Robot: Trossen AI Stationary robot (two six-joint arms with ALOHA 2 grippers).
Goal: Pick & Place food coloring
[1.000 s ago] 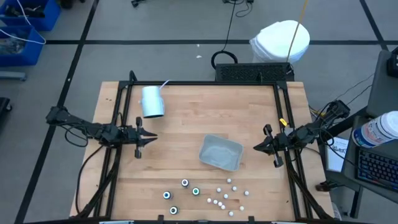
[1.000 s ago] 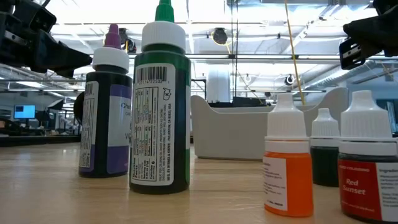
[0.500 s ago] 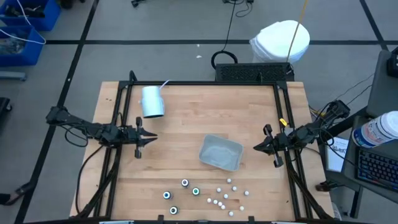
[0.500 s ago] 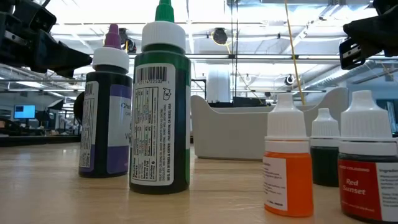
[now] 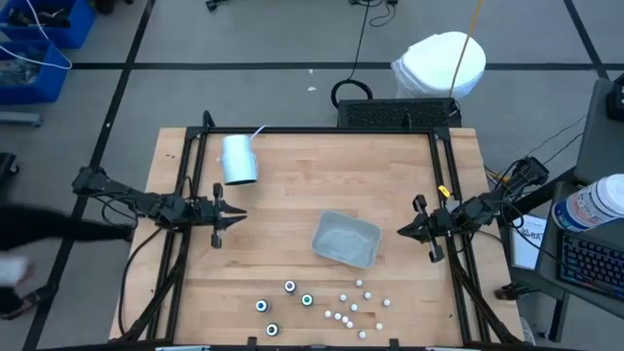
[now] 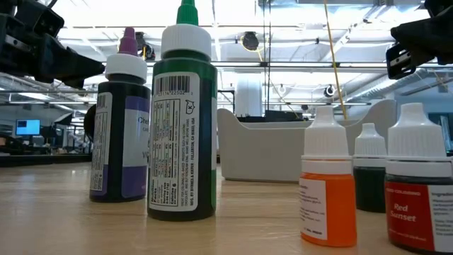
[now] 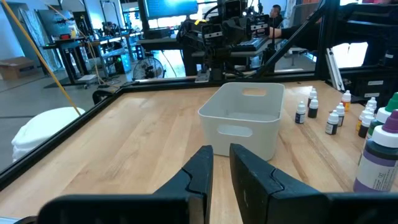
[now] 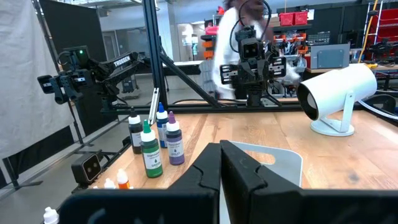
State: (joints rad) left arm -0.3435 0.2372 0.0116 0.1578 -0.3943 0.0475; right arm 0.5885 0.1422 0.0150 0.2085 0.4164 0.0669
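Note:
The food coloring stands upright on its bases near the table's near edge: several larger dark bottles [image 5: 290, 287] and, to their right, several small white-capped ones [image 5: 349, 306]. The low view shows a green bottle [image 6: 182, 120], a purple one [image 6: 120, 127] and an orange one [image 6: 328, 184] close up. My left gripper [image 5: 239, 216] hovers level at the table's left side, with a narrow gap between its fingers [image 7: 221, 163] and nothing in it. At the right side my right gripper [image 5: 400, 232] hovers level and shut [image 8: 221, 155]. Both are well clear of the bottles.
A light-grey rectangular bin [image 5: 346, 239] sits mid-table between the grippers. A pale blue cylinder [image 5: 238, 159] stands at the far left. Black frame rails [image 5: 185, 244] run along both sides. A blurred person [image 5: 39, 239] is on the floor left of the table.
Neither arm and none of the bottles has moved. A person has come into the high view on the floor to the left of the table.

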